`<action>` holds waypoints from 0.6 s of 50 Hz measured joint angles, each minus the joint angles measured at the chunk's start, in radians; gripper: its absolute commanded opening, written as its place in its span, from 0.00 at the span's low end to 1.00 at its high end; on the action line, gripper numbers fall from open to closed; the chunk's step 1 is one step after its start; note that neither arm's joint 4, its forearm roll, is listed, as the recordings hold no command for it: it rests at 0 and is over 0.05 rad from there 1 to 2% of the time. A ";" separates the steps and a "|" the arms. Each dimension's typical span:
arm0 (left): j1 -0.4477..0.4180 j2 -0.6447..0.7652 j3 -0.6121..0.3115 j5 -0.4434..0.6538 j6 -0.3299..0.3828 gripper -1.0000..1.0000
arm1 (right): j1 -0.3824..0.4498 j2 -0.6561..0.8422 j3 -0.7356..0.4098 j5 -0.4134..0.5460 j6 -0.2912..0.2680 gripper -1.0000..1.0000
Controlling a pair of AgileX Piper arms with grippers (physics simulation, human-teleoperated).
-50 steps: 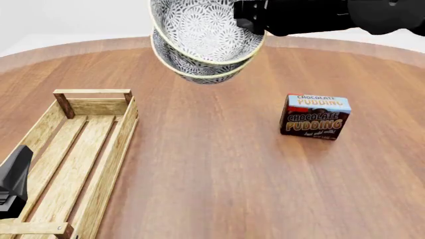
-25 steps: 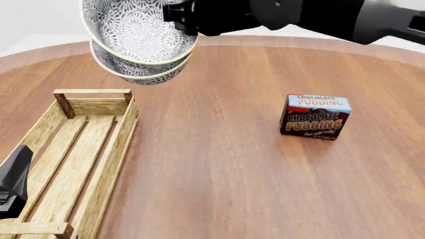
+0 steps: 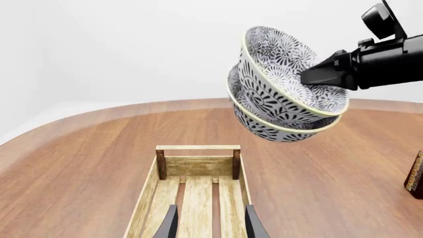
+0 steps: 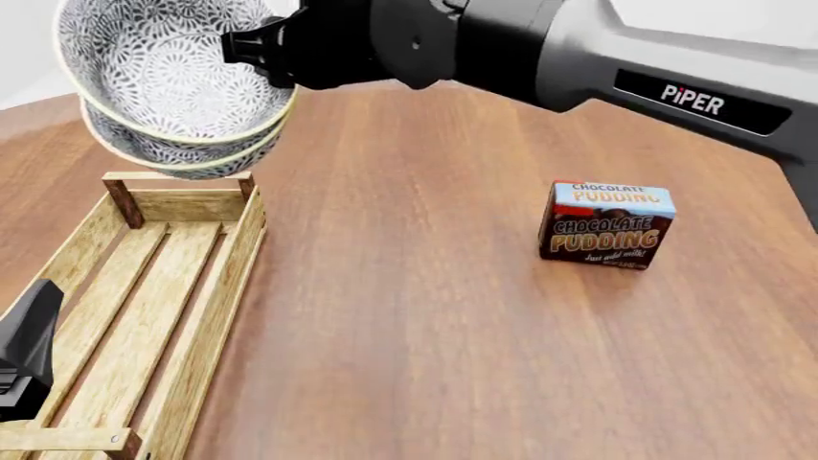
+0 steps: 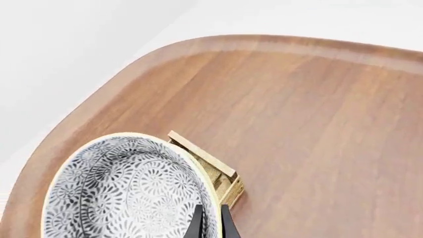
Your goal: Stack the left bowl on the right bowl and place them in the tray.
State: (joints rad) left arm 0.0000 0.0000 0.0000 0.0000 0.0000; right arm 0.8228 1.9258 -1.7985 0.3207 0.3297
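Stacked bowls (image 4: pixel 172 91), one nested in the other, held in air w/ rims tilted, above far end of tray (image 4: pixel 141 297) at table's left; right gripper (image 4: pixel 262 48) pinches their rim. Left gripper (image 3: pixel 210 225) hangs over tray's near end, fingers apart, holding nothing; pudding box (image 4: pixel 606 225) stands well to the right.

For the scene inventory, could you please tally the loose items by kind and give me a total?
Patterned bowls: 2, the top bowl nested in the lower bowl, held in the air by the right gripper
Wooden slat tray: 1
Chocolate pudding box: 1
Total: 4
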 measured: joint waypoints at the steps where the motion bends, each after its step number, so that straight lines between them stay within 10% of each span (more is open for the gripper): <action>1: 0.000 0.000 0.000 0.000 0.000 1.00 | 0.003 0.007 -0.005 -0.002 0.002 0.00; 30: 0.000 0.000 0.000 0.000 0.000 1.00 | 0.088 0.182 -0.134 -0.062 0.048 0.00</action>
State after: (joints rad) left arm 0.0000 0.0000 0.0000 0.0000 0.0000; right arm 0.9112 2.1082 -1.9323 0.2588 0.3773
